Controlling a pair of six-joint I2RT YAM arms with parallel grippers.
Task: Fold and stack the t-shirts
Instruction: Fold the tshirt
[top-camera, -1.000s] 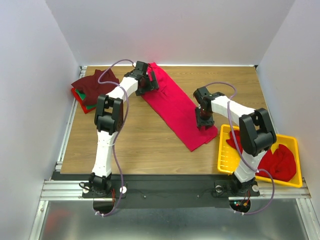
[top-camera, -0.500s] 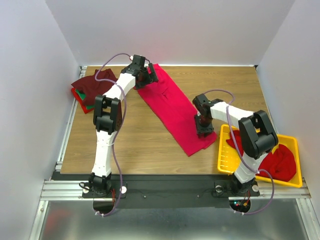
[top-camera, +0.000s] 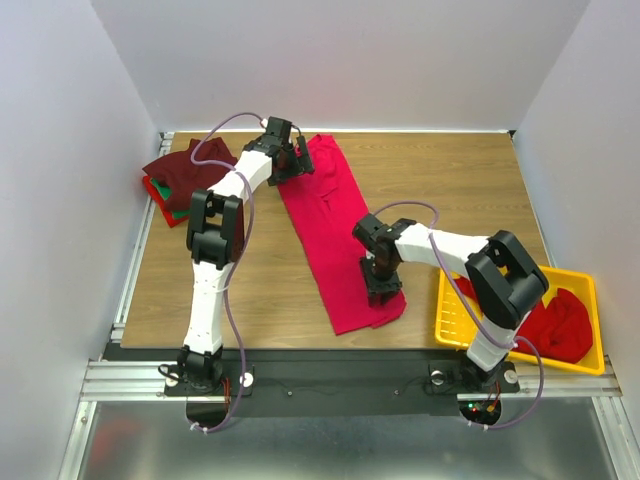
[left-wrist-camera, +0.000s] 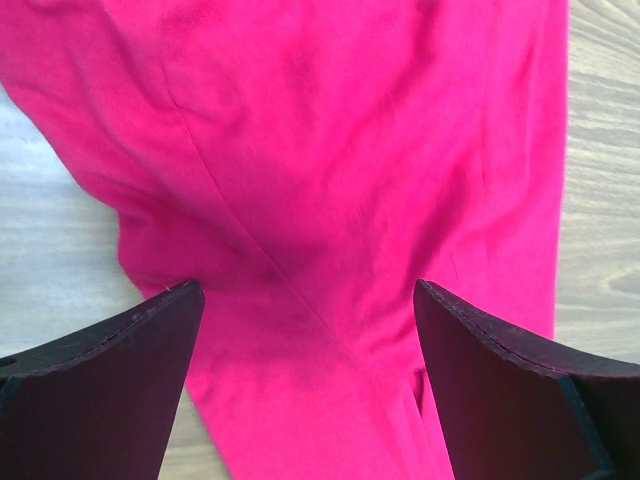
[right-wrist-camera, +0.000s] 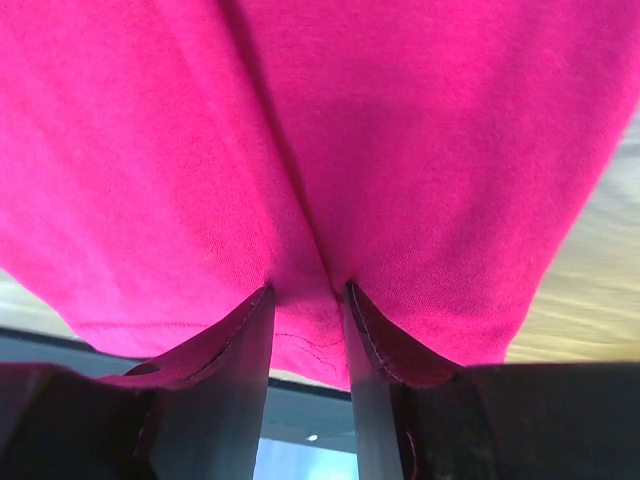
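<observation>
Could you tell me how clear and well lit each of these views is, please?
Top view: sharp, evenly lit, soft shadows beneath the arms. Left wrist view: clear, a dim shadow on the shirt between the dark fingers. Right wrist view: cloth fills it, fingers underlit.

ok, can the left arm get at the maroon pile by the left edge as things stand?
Probably yes. The left hand is open and empty above the red shirt. The maroon pile lies close by on that arm's own side, with nothing standing between them.
</observation>
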